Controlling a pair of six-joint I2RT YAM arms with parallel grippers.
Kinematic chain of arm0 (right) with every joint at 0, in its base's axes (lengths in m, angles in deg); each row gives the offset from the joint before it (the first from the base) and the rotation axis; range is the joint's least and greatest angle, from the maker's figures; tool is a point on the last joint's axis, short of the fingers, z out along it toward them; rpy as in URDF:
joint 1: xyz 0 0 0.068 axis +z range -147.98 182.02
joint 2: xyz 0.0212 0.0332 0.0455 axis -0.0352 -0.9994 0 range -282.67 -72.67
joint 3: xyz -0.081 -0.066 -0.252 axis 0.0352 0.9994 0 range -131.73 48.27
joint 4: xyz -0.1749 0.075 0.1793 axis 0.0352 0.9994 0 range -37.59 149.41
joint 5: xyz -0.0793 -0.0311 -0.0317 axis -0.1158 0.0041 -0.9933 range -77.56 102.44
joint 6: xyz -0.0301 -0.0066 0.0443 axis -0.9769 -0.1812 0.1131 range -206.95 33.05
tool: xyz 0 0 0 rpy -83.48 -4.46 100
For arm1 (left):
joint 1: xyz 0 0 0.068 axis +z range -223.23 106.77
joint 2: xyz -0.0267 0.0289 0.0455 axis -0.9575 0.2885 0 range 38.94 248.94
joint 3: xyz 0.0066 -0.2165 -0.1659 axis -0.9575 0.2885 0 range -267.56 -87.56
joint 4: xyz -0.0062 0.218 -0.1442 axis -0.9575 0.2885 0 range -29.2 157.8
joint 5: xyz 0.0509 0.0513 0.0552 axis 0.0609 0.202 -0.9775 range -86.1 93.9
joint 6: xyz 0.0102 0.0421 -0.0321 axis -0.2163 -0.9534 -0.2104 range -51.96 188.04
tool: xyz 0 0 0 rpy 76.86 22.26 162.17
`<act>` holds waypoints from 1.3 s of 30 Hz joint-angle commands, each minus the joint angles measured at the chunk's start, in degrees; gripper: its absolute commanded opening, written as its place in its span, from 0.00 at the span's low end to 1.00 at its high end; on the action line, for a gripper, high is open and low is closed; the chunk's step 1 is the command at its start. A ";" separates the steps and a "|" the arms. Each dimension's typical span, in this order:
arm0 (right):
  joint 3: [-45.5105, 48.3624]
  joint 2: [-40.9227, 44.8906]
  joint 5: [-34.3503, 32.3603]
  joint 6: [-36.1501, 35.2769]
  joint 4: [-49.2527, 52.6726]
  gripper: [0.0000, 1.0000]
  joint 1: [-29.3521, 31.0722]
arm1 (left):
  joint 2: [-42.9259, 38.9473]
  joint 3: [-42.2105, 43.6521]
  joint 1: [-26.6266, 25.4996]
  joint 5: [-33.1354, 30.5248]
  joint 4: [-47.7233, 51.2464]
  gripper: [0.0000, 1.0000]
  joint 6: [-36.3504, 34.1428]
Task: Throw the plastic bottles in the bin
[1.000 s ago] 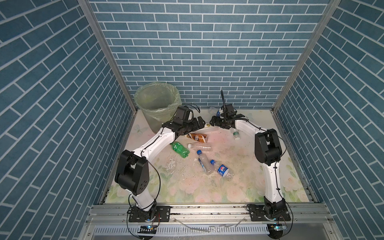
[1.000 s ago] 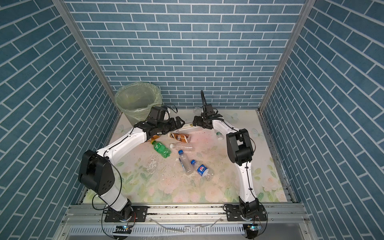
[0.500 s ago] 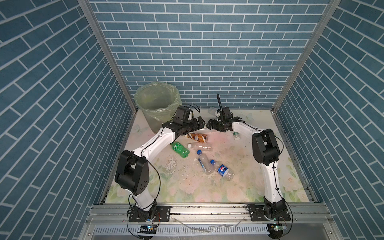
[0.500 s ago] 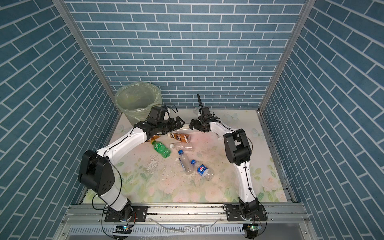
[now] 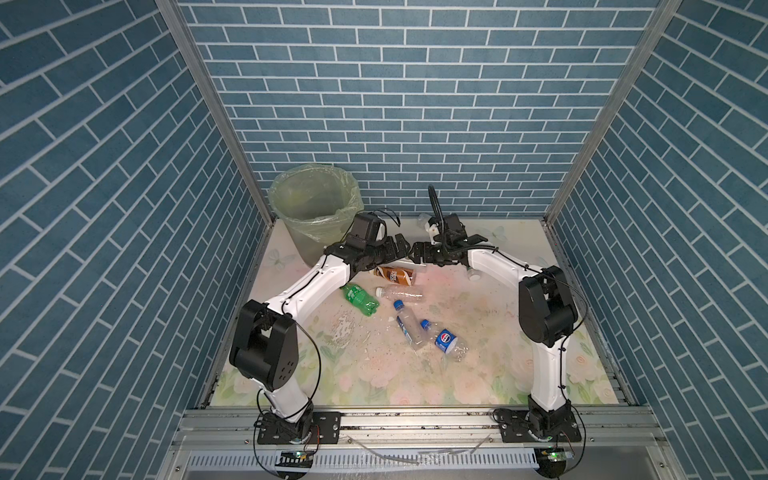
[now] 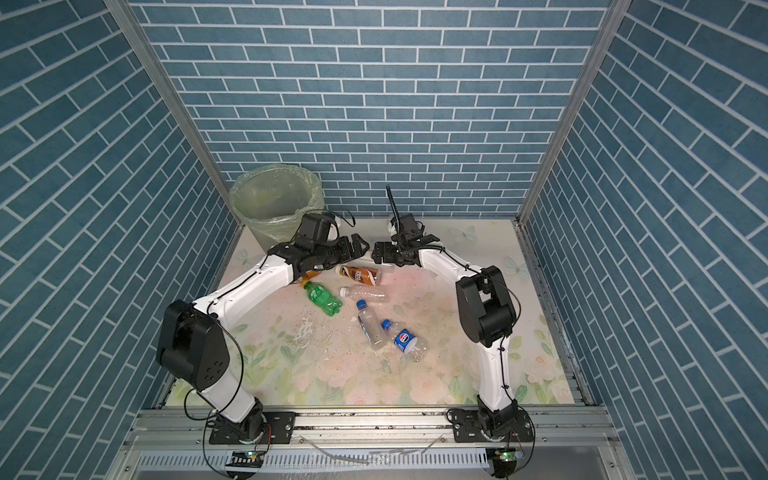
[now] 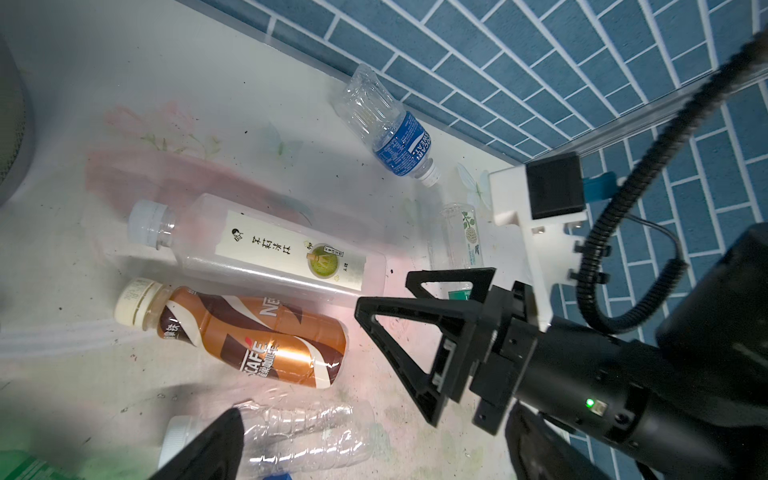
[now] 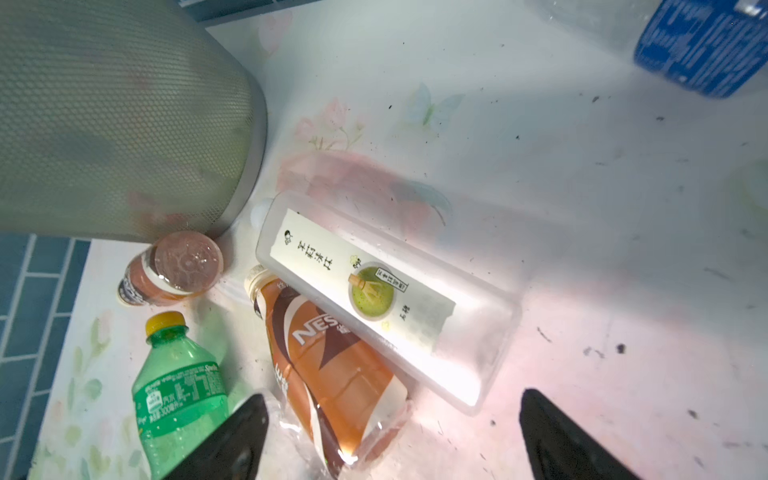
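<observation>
The bin (image 5: 313, 208) stands at the back left in both top views. Several plastic bottles lie on the floral floor: a brown one (image 5: 395, 275), a green one (image 5: 359, 297), a clear one (image 5: 401, 294) and two blue-capped ones (image 5: 444, 343). My left gripper (image 5: 397, 245) and right gripper (image 5: 419, 253) hover tip to tip above the brown bottle, both open and empty. In the right wrist view the right gripper (image 8: 390, 449) frames the brown bottle (image 8: 328, 374) and a white-labelled bottle (image 8: 386, 303). The left gripper (image 7: 374, 457) is over a crumpled clear bottle (image 7: 307, 432).
A blue-labelled bottle (image 7: 388, 129) lies against the back wall and a small clear one (image 7: 465, 237) near it. A second brown bottle (image 8: 170, 270) rests by the bin's foot (image 8: 116, 116). Blue brick walls close in three sides.
My right gripper has swung left towards the left gripper and now faces it over the brown bottle. The left arm and the bottles have stayed put.
</observation>
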 commanded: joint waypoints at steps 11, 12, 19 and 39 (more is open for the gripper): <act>-10.43 -6.56 0.47 -28.33 11.48 0.94 -0.06 | -4.13 2.99 0.45 -0.49 0.66 0.99 -0.21; -11.10 -7.34 0.59 -28.60 11.44 0.94 0.10 | -4.40 3.56 0.74 -0.17 0.23 0.99 0.18; -16.04 -12.92 -1.82 -29.87 11.65 0.94 1.26 | -5.32 4.32 1.74 -0.22 0.52 0.99 -0.20; -23.76 -20.53 -3.04 -31.60 12.43 0.84 2.15 | -4.40 4.47 3.19 0.22 0.96 0.99 -0.75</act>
